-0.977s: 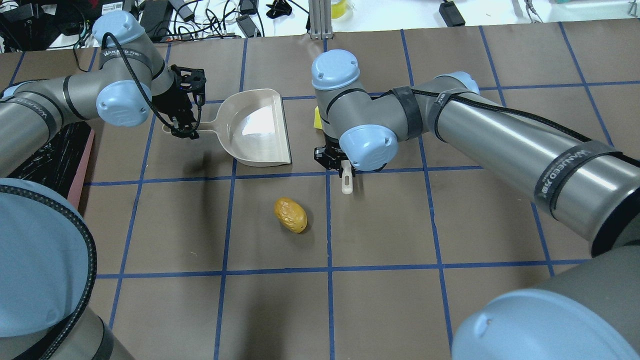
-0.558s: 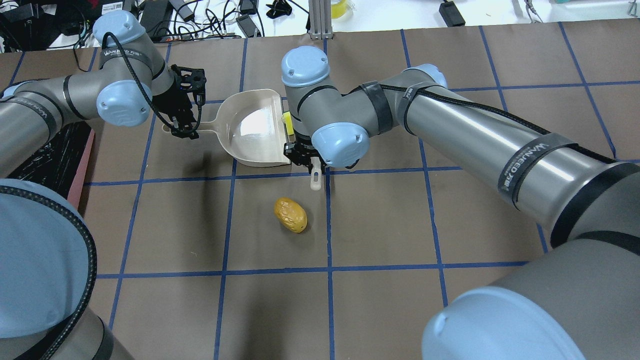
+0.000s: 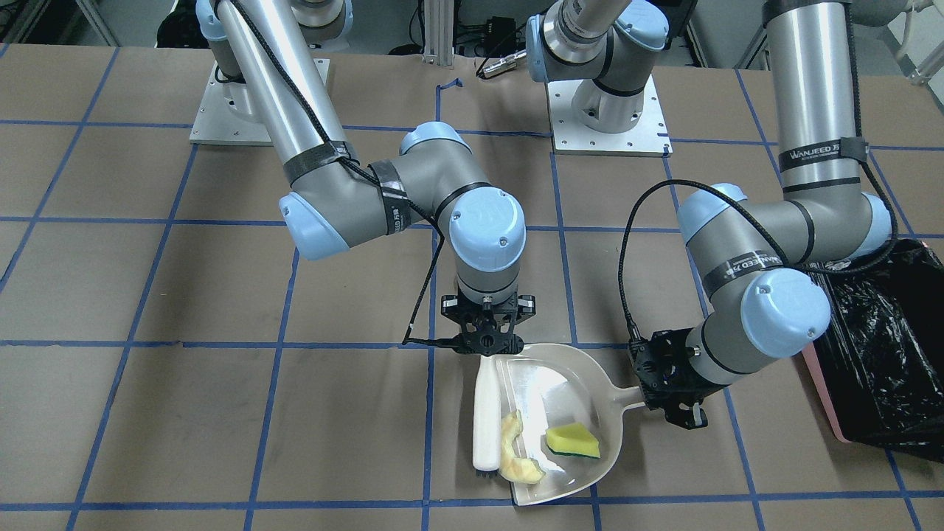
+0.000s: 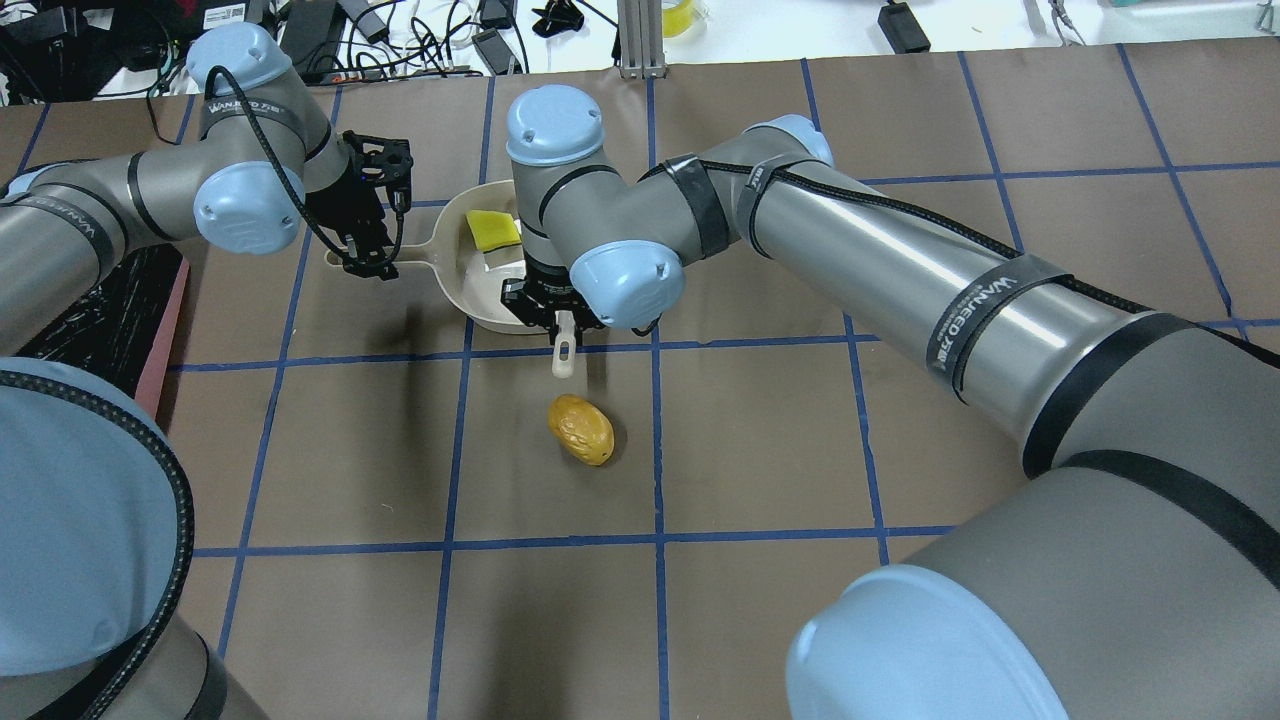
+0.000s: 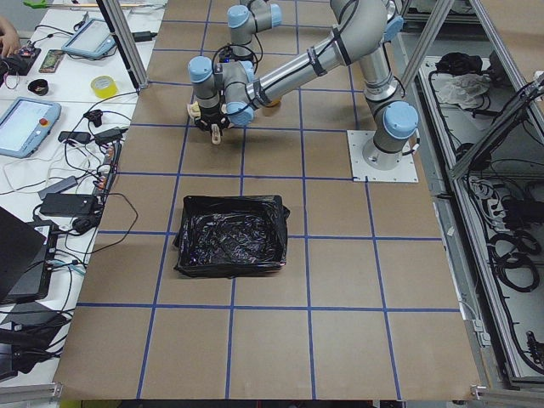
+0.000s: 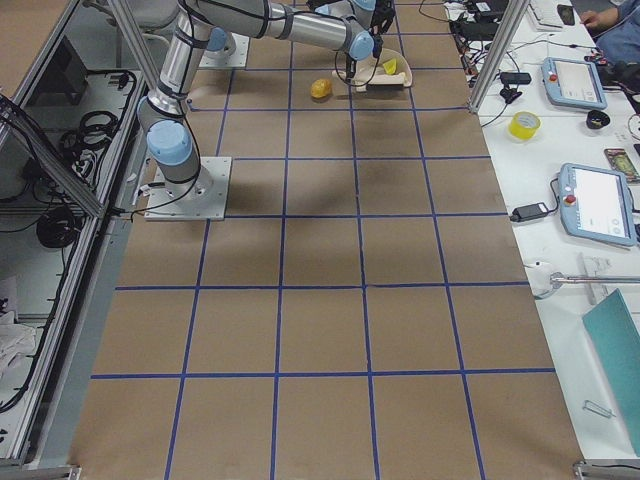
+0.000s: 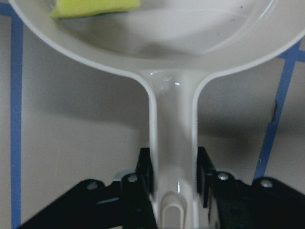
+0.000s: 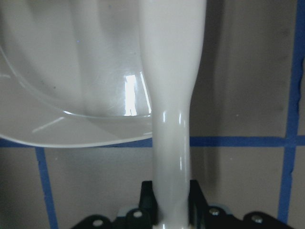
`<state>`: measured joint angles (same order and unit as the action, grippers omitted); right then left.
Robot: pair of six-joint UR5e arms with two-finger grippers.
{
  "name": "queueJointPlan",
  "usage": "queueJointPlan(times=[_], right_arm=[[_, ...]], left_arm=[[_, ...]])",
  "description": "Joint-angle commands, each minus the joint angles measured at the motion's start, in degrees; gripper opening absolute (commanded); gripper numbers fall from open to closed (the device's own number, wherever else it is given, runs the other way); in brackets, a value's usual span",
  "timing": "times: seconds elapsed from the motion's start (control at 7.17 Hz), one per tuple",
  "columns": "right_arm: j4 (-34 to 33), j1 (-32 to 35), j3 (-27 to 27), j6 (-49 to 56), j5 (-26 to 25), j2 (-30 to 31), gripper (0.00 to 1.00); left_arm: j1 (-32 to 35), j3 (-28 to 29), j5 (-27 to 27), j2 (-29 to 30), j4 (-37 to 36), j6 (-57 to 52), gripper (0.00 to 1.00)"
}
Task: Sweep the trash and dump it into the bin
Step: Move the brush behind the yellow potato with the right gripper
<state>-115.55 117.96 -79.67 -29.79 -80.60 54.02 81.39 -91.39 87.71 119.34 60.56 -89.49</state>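
Note:
The beige dustpan (image 3: 549,377) lies on the table, and my left gripper (image 3: 664,394) is shut on its handle (image 7: 172,143). The yellow sponge wedge (image 3: 573,441) and the pale peel (image 3: 518,459) lie inside the pan. The sponge also shows in the overhead view (image 4: 493,229). My right gripper (image 3: 487,348) is shut on the beige hand brush (image 3: 487,420), which lies along the pan's open mouth, touching the peel. The golden-brown potato lump (image 4: 581,429) sits on the table outside the pan, nearer the robot. The pink bin with its black bag (image 3: 877,346) stands beyond the left arm.
The right arm's elbow and wrist (image 4: 620,230) hang over the pan and hide the peel from overhead. Blue tape lines grid the brown table. Cables and gear (image 4: 420,30) lie past the far edge. The bin also shows in the exterior left view (image 5: 231,236).
My right arm has swept the brush leftward to the pan's mouth, pushing the sponge into the pan. The left gripper, the dustpan and the potato have not moved.

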Motion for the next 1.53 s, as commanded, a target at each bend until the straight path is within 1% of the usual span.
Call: queueJointPlan(times=[0.0, 0.14, 0.28, 0.42, 0.56, 0.7, 0.84, 0.98, 1.12, 1.26, 1.4], right_arm=[[-0.46, 0.77, 3.45, -1.66, 4.73, -0.58, 0.0], [-0.11, 1.04, 3.73, -1.5, 3.79, -0.58, 0.0], [1.63, 0.95, 3.91, 0.25, 1.0, -0.06, 0.0], [7.91, 0.6, 3.91, 2.18, -4.51, 2.73, 0.0], [14.67, -0.62, 3.21, 3.33, -7.27, 6.41, 0.0], [20.66, -1.33, 2.51, 2.99, -7.81, 9.32, 0.0], [24.98, -1.77, 0.24, 2.2, -7.91, 12.31, 0.0], [27.03, -1.77, -4.74, -0.67, -7.82, 17.04, 0.0], [26.61, -1.77, -11.84, -2.44, -7.73, 22.3, 0.0], [25.22, -1.77, -18.61, -2.9, -7.12, 26.53, 0.0], [21.72, -1.34, -23.72, -9.43, -6.77, 28.92, 0.0]], left_arm=[[0.0, -0.19, 0.09, -0.16, 0.0, -0.68, 0.06], [0.0, -0.28, 0.09, -0.51, 0.0, -0.78, 0.06], [-0.09, -0.28, 0.09, -0.95, 0.0, -0.95, 0.06], [-0.35, -0.72, 0.18, -1.56, 0.08, -2.08, 0.05], [-0.87, -1.68, 0.26, -2.0, 0.0, -3.23, 0.05], [-2.45, -3.51, 0.35, -2.79, -0.35, -6.89, 0.05], [-4.03, -6.32, 0.27, -4.54, -0.62, -11.19, 0.05], [-5.0, -8.87, 0.35, -6.73, -0.88, -13.67, 0.05], [-5.36, -11.24, 2.96, -9.1, -0.88, -15.61, 0.05], [-5.27, -14.49, 5.51, -11.74, -0.97, -15.63, 0.04], [-5.27, -17.74, 6.41, -13.85, -1.67, -15.54, 0.04]])
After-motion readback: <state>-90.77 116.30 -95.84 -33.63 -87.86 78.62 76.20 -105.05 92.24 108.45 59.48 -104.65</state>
